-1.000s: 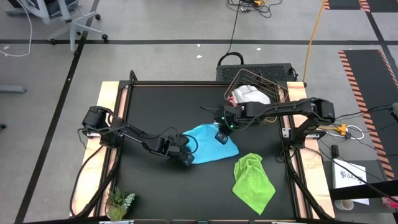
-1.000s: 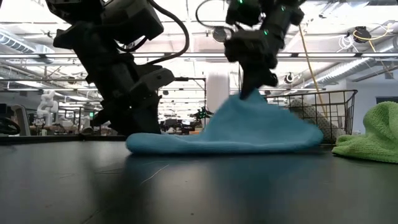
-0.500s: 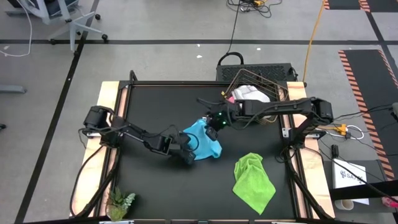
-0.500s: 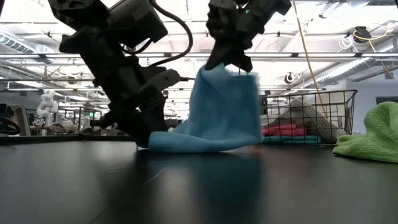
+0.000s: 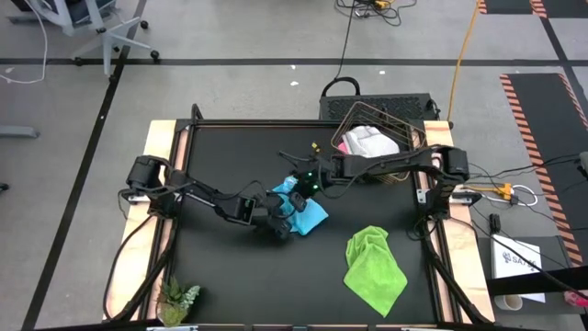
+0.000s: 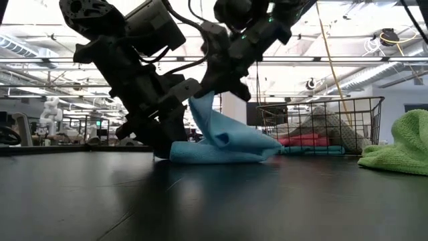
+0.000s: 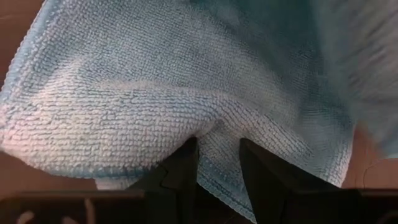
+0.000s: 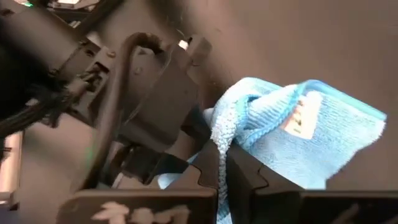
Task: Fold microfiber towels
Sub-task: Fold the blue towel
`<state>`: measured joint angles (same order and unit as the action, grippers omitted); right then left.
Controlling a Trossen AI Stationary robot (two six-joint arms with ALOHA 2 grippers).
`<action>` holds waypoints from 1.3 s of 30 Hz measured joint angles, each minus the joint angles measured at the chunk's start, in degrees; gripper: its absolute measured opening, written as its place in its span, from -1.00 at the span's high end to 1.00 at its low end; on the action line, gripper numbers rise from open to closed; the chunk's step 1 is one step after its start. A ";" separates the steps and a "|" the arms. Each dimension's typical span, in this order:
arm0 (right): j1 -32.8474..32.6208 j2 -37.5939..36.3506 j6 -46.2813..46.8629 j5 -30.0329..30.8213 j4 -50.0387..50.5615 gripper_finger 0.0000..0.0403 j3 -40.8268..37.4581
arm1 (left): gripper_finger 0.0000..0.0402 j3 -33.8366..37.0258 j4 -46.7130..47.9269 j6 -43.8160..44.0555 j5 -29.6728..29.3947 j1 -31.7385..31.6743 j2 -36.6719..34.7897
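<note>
Folded over leftward, blue towel (image 5: 306,211) stays pinched by the right end effector

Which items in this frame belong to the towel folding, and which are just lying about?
Part of the job:
- light blue towel, mid-table, pinched by the right gripper
- lime green towel, crumpled near the table's right edge
- pink and white-grey towels in the wire basket

Lying about:
- small green plant at the table's corner
- cables beside the table
</note>
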<state>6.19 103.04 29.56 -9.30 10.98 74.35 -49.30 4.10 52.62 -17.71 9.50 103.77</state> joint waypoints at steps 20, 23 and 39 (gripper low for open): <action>0.21 6.19 -2.18 -1.12 -6.94 0.91 -0.04 | 0.37 0.15 4.49 3.27 1.43 1.08 -2.98; 0.21 6.20 -3.90 -1.01 -6.83 0.82 -0.04 | 0.37 0.24 8.10 3.75 0.94 1.56 -6.08; 0.21 6.19 -6.29 -0.88 -16.72 0.29 -0.04 | 0.37 0.04 20.92 13.49 0.02 4.18 -10.32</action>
<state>6.40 109.23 23.27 -10.18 -5.75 74.30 -49.25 25.02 66.11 -17.69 13.68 93.45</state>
